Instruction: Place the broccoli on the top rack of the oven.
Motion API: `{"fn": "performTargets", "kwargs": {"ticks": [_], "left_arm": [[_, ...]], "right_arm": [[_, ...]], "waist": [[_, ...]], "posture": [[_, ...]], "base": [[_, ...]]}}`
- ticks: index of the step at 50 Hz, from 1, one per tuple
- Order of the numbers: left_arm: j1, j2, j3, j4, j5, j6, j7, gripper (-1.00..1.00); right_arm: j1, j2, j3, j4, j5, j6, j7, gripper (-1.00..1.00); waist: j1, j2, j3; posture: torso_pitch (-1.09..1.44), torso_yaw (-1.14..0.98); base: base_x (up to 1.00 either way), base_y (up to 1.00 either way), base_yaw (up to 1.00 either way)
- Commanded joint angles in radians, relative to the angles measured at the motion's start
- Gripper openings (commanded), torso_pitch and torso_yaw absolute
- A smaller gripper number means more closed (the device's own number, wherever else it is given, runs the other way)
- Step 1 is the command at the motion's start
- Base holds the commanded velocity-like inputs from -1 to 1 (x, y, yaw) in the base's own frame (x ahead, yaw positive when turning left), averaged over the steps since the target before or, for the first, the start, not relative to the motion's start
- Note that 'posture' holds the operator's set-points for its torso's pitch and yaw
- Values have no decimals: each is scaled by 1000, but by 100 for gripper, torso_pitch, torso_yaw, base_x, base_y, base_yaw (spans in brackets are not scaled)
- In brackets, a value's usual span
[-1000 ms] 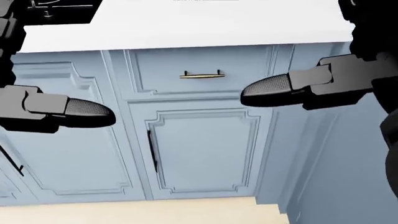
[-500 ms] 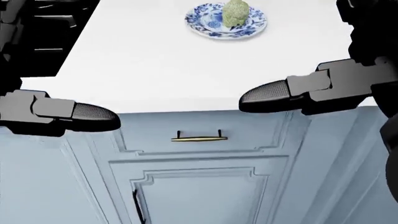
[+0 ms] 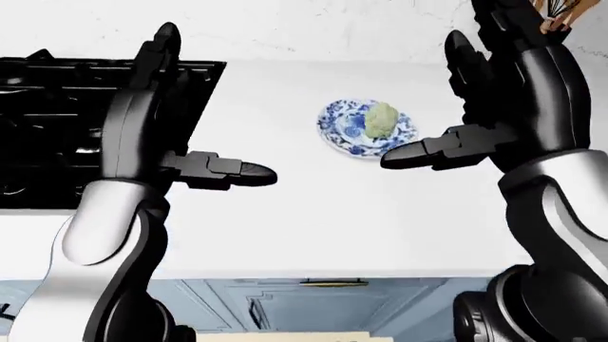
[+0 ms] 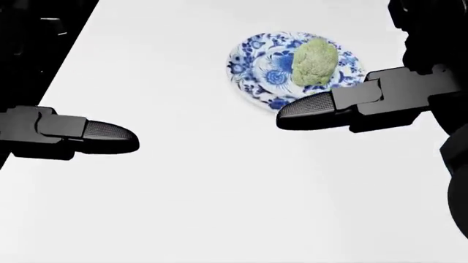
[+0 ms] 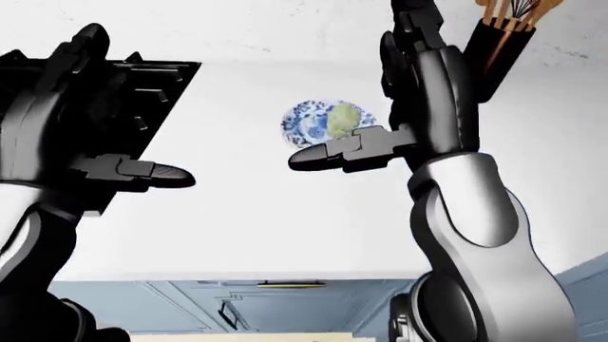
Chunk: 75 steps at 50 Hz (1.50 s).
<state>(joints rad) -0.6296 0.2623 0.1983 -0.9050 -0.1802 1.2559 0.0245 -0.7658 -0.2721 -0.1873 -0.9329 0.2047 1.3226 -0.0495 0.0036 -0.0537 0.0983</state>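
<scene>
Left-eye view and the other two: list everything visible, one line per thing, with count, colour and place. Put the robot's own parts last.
broccoli: one, pale green, on the right part of the plate.
plate: one, white with blue pattern, on the counter at upper centre of the head view.
counter: one, white, fills most of the head view.
stove: one, black, at the left edge in the left-eye view.
utensils: a bunch in a dark holder, brown handles, top right of the right-eye view.
cabinet fronts: light blue, below the counter edge, with a brass handle.
left hand: black, open, raised at left.
right hand: black, open, raised beside the plate.
</scene>
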Motion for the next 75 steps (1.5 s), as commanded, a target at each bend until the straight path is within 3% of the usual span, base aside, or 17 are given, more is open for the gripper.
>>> {"fn": "performTargets", "kwargs": {"ticks": [1,5,6,8,9,13,18,22,25,30,31,34,36,39,48,59,75], "left_arm": [[-27,8,17,-29,11,-42,9,100],[-29,10,16,-27,11,-41,9,100],[-28,10,16,-26,12,-44,10,100],[-25,10,18,-29,10,-42,7,100],[-25,11,17,-28,11,-43,8,100],[-19,10,17,-30,10,-44,5,100],[-30,10,16,-42,8,-24,6,100],[-28,12,17,-37,10,-29,4,100],[-26,13,19,-36,10,-31,1,100],[-21,12,22,-42,7,-30,1,100],[-20,11,20,-41,6,-31,1,100],[-29,14,18,-38,6,-24,-2,100],[-37,12,14,-34,6,-20,1,100],[-49,9,19,-41,1,-5,1,100],[-40,14,35,-58,-10,3,1,100],[-37,16,34,-67,-17,11,2,100],[-31,26,46,-64,-31,5,2,100]], "right_arm": [[-32,-6,-9,-37,4,-34,2,100],[-42,-10,-4,-28,5,-39,1,100],[-44,-16,-2,-24,3,-41,2,100],[-49,-27,-1,-27,0,-33,5,100],[-62,-38,-7,-25,-5,-16,7,100],[-88,-96,3,-25,-36,32,40,100],[-226,-214,33,50,-74,118,126,100],[-273,-227,42,72,-117,138,169,100],[-391,-264,55,137,-135,180,219,100],[-469,-326,82,308,-187,82,306,100],[-442,-318,85,326,-208,35,315,100],[-449,-337,159,565,-291,-161,428,100],[-467,-342,204,742,-391,-323,539,100],[-577,-282,171,1088,-535,-549,611,100],[-602,-258,131,1303,-805,-731,833,100],[-646,-221,125,1572,-907,-928,891,100],[-597,-188,119,1622,-944,-969,915,100]], "waist": [[3,0,-32],[-2,22,-22],[-7,42,-30],[-7,102,-49],[-6,53,-37],[-2,26,-57],[2,35,-53],[0,42,-53],[2,45,-55],[1,52,-50],[1,53,-49],[-1,54,-50],[-5,55,-53],[-12,60,-59],[-8,66,-59],[-12,67,-62],[-12,68,-65]], "posture": [[0,0],[0,0],[0,0],[0,0],[0,0],[0,0],[0,0],[0,0],[0,0],[0,0],[0,0],[0,0],[0,0],[0,0],[0,0],[0,0],[0,0]], "base": [[0,0,0],[0,0,0],[0,0,0],[0,0,0],[0,0,0],[0,0,0],[0,0,0],[0,0,0],[0,0,0],[0,0,0],[0,0,0],[0,0,0],[0,0,0],[0,0,0],[0,0,0],[0,0,0],[0,0,0]]}}
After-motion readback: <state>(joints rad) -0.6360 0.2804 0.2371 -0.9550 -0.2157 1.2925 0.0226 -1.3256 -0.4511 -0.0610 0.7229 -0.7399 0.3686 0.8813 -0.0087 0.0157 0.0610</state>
